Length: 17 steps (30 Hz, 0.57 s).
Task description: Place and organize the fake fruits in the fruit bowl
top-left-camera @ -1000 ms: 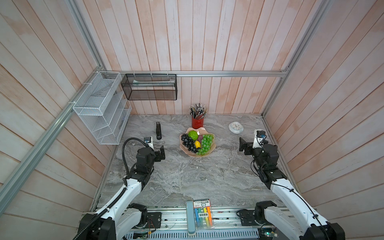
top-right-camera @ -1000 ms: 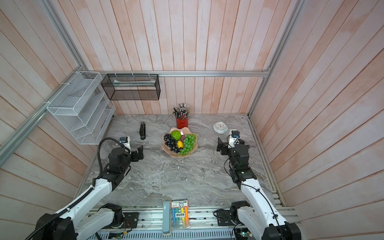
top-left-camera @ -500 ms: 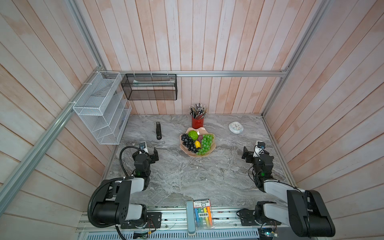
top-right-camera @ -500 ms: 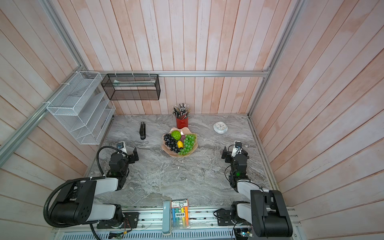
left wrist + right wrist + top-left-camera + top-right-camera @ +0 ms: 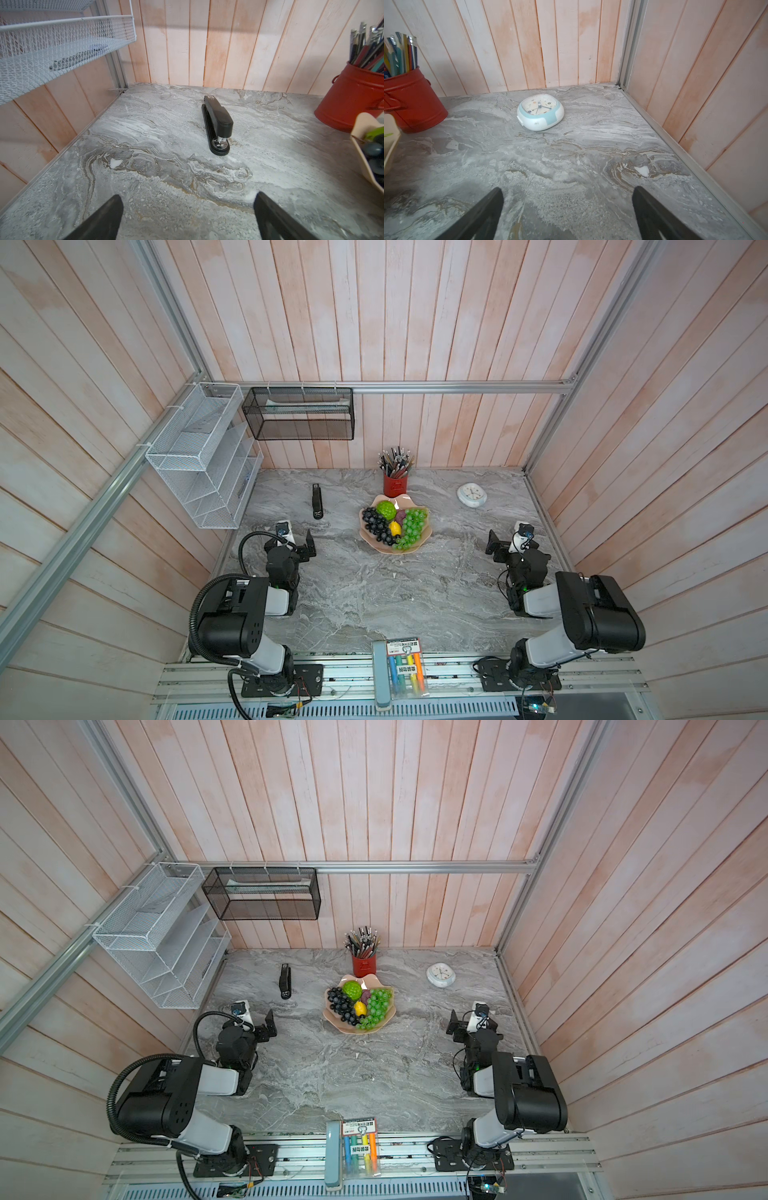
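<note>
Salmon-pink scalloped fruit bowl [image 5: 399, 500] holds shiny fake fruits [image 5: 395, 526] on grey marble-look table [image 5: 374, 593], marker pack [image 5: 405, 668] label unreadable, left pincer [image 5: 188, 209] and right pincer [image 5: 568, 205] spread apart, empty.

All the fake fruits [image 5: 395, 526] lie in the fruit bowl [image 5: 372, 543] on the table [image 5: 374, 593].
The pencil cup [image 5: 395, 486] stands just behind the bowl; the stapler [image 5: 317, 501] lies far left, the clock [image 5: 472, 494] far right.

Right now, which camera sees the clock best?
The right wrist view: the clock is close, face and hands clear. In both top views it is a small white blob. The left wrist view misses it.
</note>
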{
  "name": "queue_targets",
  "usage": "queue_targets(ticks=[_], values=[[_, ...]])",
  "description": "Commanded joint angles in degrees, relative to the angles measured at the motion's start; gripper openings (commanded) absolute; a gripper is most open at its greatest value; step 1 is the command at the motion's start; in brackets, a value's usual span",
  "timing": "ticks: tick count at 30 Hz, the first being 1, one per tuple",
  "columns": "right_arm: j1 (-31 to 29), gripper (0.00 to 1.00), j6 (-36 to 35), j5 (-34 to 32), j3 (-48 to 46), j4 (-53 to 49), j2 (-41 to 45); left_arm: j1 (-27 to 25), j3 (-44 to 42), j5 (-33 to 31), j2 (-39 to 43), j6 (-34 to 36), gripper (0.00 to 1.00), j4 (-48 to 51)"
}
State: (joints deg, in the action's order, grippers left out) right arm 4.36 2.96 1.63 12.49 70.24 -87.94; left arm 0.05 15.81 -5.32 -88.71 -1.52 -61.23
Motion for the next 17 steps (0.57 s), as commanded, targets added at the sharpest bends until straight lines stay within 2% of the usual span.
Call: queue_targets(ticks=[1, 17], values=[[-0.59, 0.98, -0.94, 0.65, 1.68, -1.61, 0.92, 0.21, 0.57, 0.93, 0.37, -0.20, 1.00, -2.70], [-0.58, 0.98, -1.03, 0.66, 1.83, -1.86, 1.02, 0.21, 0.74, 1.02, 0.33, -0.19, 1.00, -2.21]])
